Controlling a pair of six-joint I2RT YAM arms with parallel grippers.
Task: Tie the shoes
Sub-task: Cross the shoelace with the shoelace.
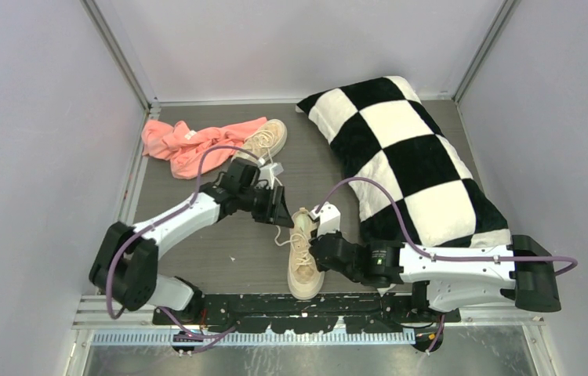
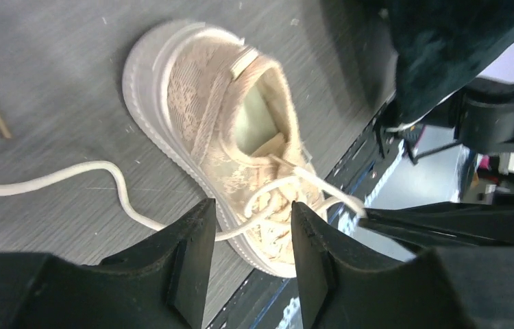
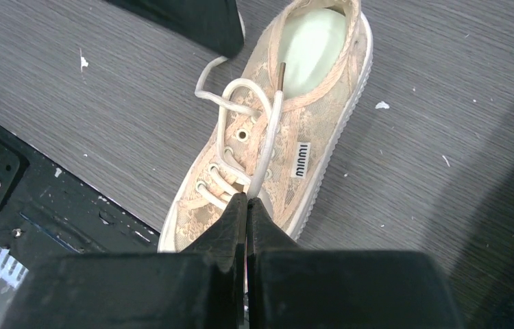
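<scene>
**While one hand pinches a lace, the other stands spread**

Where the two arms are bolted at the near edge of the tabletop (image 1: 228, 251), the near shoe (image 1: 304, 262) stands upright on its pale sole, its toe pointing at that edge and its opening facing away. It is a beige low shoe with a lace-patterned upper. The right hand (image 3: 247, 205) reaches in from the right, low over the front of this shoe. Its fingers are pressed together and pinch a lace (image 3: 268, 144) that rises from between them toward the shoe's opening and ends in a brown tip. The rest of that lace forms a slack loop over the tongue.

Just past the shoe's heel end, the left hand (image 2: 251, 233) hangs above the tabletop with its fingers spread apart. In its own wrist view a loose lace (image 2: 69, 175) runs from the shoe's eyelets, crosses the gap between the fingers and trails off over the bare tabletop. Whether it touches either finger cannot be told.

Farther back on the left, well apart from the near shoe, the far shoe (image 1: 267, 141) lies partly on a crumpled pink cloth (image 1: 189, 145). At the far right, a black-and-white checked pillow (image 1: 408, 157) stretches from the back corner toward the right arm.
</scene>
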